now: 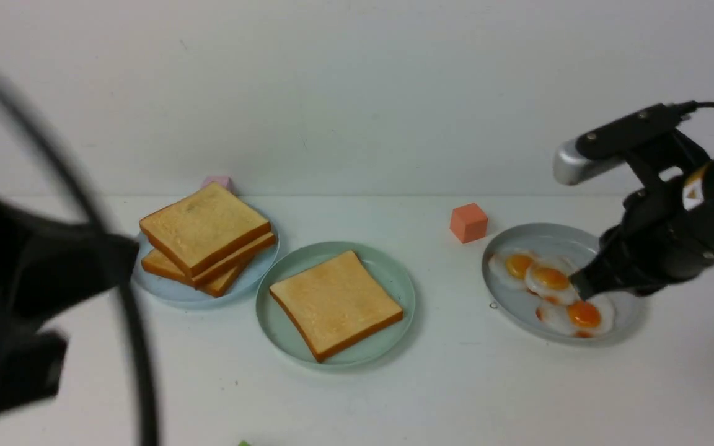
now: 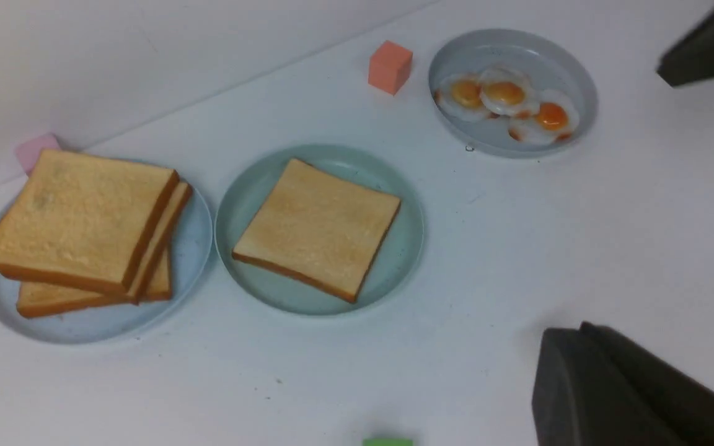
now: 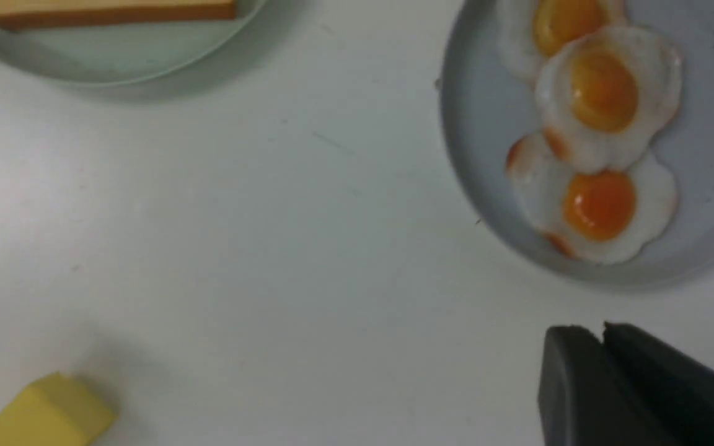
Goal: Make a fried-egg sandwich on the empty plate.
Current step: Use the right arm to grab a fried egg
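Clenched left claw (image 2: pixel 571 329), empty; right claw (image 3: pixel 603 331) near the eggs, its closure unclear to me.
One golden-brown square toast slice (image 1: pixel 335 303) lies flat on the round pale mint-green plate (image 1: pixel 394 272), likely as my sandwich's base; white fried eggs with orange yolks (image 1: pixel 551 279) wait on the round grey plate (image 1: pixel 558 238), probably for filling.

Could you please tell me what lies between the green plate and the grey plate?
Bare table and, toward the wall, the orange block, as the front view shows.
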### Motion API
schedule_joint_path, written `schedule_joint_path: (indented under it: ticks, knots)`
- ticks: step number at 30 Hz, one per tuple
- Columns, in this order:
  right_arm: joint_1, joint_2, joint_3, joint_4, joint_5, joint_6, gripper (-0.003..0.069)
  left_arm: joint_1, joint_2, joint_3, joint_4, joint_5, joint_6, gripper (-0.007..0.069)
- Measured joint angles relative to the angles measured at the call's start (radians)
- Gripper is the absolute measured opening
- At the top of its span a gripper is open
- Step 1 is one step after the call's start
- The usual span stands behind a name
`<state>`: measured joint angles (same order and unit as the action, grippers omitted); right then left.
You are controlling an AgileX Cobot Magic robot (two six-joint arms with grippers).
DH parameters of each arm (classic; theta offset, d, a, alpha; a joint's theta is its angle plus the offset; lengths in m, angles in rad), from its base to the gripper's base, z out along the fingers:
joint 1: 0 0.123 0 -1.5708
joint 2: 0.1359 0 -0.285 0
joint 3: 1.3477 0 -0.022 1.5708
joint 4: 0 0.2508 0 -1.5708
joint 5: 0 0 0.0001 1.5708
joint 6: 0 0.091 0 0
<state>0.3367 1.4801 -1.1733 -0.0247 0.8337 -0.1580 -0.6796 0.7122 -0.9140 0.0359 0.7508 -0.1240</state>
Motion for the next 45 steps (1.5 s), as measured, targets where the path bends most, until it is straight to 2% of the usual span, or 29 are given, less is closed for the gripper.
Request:
schedule_joint_path:
  ticks: [4, 6, 8, 9, 11, 12, 14, 16, 17, 18, 19, 22, 27, 32, 38, 42, 45]
  knots:
    - [-0.043, 0.132, -0.065, -0.01, -0.003, -0.028, 0.012, 0.0, -0.163, 0.173, -0.001, -0.125, -0.027, -0.0013]
    - [-0.069, 0.19, -0.093, -0.015, -0.017, -0.042, 0.0162, 0.0, -0.231, 0.221, -0.001, -0.17, -0.036, -0.0013]
    - [-0.099, 0.249, -0.121, -0.016, -0.054, -0.066, 0.0237, 0.0, -0.278, 0.238, 0.003, -0.194, -0.037, -0.0013]
    - [-0.099, 0.254, -0.124, -0.016, -0.058, -0.069, 0.0237, 0.0, -0.281, 0.239, 0.003, -0.195, -0.037, -0.0013]
    - [-0.116, 0.32, -0.158, -0.008, -0.087, -0.117, 0.0344, 0.0, -0.294, 0.239, 0.02, -0.209, -0.037, -0.0013]
    - [-0.116, 0.325, -0.158, -0.008, -0.087, -0.117, 0.0351, 0.0, -0.294, 0.239, 0.022, -0.21, -0.037, -0.0013]
    - [-0.117, 0.394, -0.19, 0.001, -0.101, -0.168, 0.0454, 0.0, -0.291, 0.243, 0.029, -0.214, -0.037, -0.0013]
    - [-0.117, 0.419, -0.205, 0.006, -0.11, -0.184, 0.0501, 0.0, -0.287, 0.245, 0.029, -0.215, -0.037, -0.0013]
    - [-0.117, 0.461, -0.225, 0.005, -0.116, -0.195, 0.0565, 0.0, -0.276, 0.245, 0.031, -0.216, -0.037, -0.0013]
    - [-0.117, 0.466, -0.228, 0.005, -0.116, -0.196, 0.0565, 0.0, -0.274, 0.245, 0.031, -0.216, -0.038, -0.0013]
    - [-0.117, 0.498, -0.251, -0.008, -0.121, -0.202, 0.0615, 0.0, -0.267, 0.245, 0.032, -0.216, -0.04, -0.0013]
    - [-0.117, 0.541, -0.282, -0.017, -0.127, -0.209, 0.0648, 0.0, -0.261, 0.245, 0.029, -0.216, -0.04, -0.0013]
    - [-0.117, 0.588, -0.315, -0.016, -0.138, -0.211, 0.0639, 0.0, -0.258, 0.246, 0.028, -0.216, -0.04, -0.0013]
    - [-0.117, 0.625, -0.327, -0.04, -0.161, -0.211, 0.0589, 0.0, -0.258, 0.246, 0.028, -0.216, -0.04, -0.0013]
    - [-0.117, 0.628, -0.329, -0.055, -0.168, -0.211, 0.0578, 0.0, -0.258, 0.246, 0.027, -0.216, -0.04, -0.0013]
    - [-0.116, 0.627, -0.329, -0.084, -0.17, -0.211, 0.0535, 0.0, -0.258, 0.246, 0.027, -0.216, -0.04, -0.0013]
    - [-0.114, 0.621, -0.329, -0.111, -0.155, -0.211, 0.0461, 0.0, -0.258, 0.246, 0.026, -0.216, -0.04, -0.0013]
